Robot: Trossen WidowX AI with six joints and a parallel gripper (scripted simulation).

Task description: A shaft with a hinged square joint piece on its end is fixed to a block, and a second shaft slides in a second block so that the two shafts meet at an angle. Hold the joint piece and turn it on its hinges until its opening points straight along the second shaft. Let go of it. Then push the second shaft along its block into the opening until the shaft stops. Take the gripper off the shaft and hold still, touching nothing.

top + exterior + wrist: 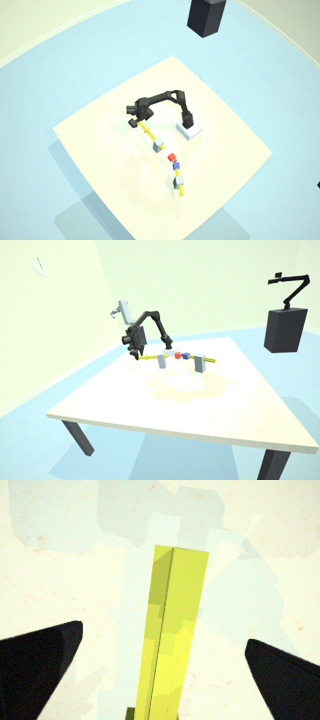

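The red square joint piece (171,157) (177,355) is hinged to a blue piece (176,166) (186,355) on the end of the fixed yellow shaft (181,191) (209,360). The red piece faces roughly toward the second yellow shaft (150,134) (153,357) (172,655), with a gap between them; its exact angle is hard to tell. The second shaft runs through its grey block (158,145) (162,361) and has a collar partway along. My gripper (140,118) (139,357) (166,638) is open at that shaft's far end, its fingers on either side in the wrist view, holding nothing.
The fixed shaft passes through another grey block (179,180) (199,363). The arm's pale base (189,133) (170,352) stands beside the setup on the wooden table (219,160) (180,415). Dark pedestals stand off the table.
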